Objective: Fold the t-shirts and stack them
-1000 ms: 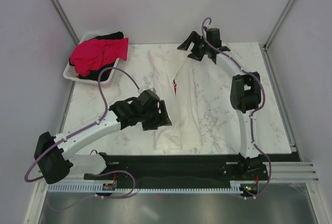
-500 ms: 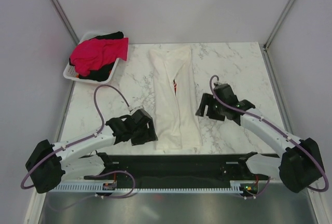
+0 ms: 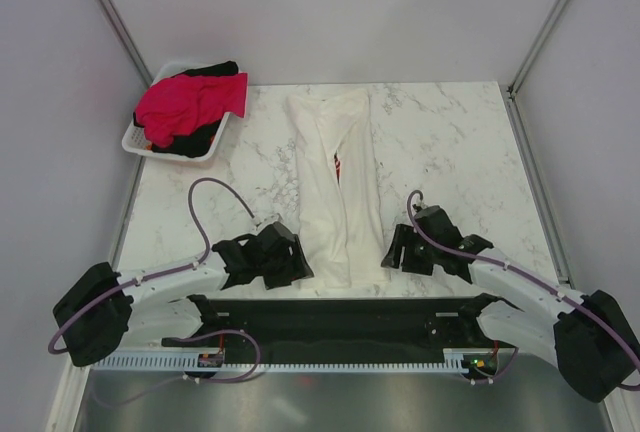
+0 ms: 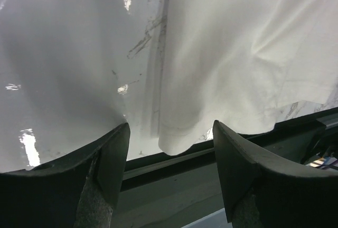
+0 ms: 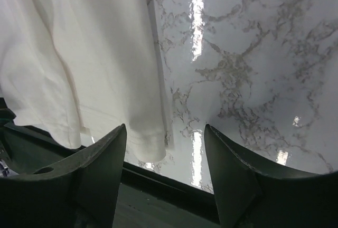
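While left gripper (image 3: 299,266), right gripper (image 3: 389,255) gape; white t-shirt (image 3: 340,187) between

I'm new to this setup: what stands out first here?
A long white t-shirt, folded into a narrow strip, lies down the middle of the table. The left tool and right tool sit open at its near corners. A red-pink shirt lies heaped in the white basket at the far left.

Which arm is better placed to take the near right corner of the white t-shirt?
Right. Its open claw sits beside that corner of the white t-shirt; the left claw is at the other corner.
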Available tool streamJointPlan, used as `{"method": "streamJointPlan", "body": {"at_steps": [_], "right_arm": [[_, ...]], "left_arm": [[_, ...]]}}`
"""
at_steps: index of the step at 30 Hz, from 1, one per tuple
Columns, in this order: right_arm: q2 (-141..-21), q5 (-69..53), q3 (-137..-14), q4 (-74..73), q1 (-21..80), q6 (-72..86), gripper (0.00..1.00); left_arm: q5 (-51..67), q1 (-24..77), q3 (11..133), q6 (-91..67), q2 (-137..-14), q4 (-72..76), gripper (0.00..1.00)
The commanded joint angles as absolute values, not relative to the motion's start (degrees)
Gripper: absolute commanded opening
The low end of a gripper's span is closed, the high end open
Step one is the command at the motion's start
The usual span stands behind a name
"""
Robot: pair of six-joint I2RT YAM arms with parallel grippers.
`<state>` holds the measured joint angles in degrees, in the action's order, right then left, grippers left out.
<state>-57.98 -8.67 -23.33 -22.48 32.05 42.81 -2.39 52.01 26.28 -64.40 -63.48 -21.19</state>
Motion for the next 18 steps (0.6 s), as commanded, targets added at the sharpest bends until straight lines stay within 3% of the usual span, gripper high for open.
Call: {"method": "streamJointPlan", "body": {"at_steps": [1, 13, 16, 17, 18], "right_arm": [[-59.06, -10.72, -20.57, -18.72, 32.69, 44.29, 0.69], [-56.95, -10.37, -14.50, -15.03, 37.97, 50.18, 0.39], [-56.95, -10.11, -13.54, -14.06, 38.14, 50.19, 0.27], [-56.78, -10.02, -13.36, -14.15, 38.06, 50.10, 0.18], [-56.60, -9.93, -13.36, -14.15, 38.14, 50.01, 0.14]], "left_arm": [[-3.25, 53.44, 24.79, -68.20, -65.48, -18.37, 0.71], [-3.96, 54.67, 23.82, -69.87, -67.85, -15.74, 0.53], [-4.04, 54.84, 23.73, -70.31, -68.55, -15.38, 0.34], [-3.96, 55.02, 23.64, -70.31, -68.73, -15.12, 0.19], [-3.96, 55.11, 23.64, -70.49, -68.82, -15.03, 0.11]]}}
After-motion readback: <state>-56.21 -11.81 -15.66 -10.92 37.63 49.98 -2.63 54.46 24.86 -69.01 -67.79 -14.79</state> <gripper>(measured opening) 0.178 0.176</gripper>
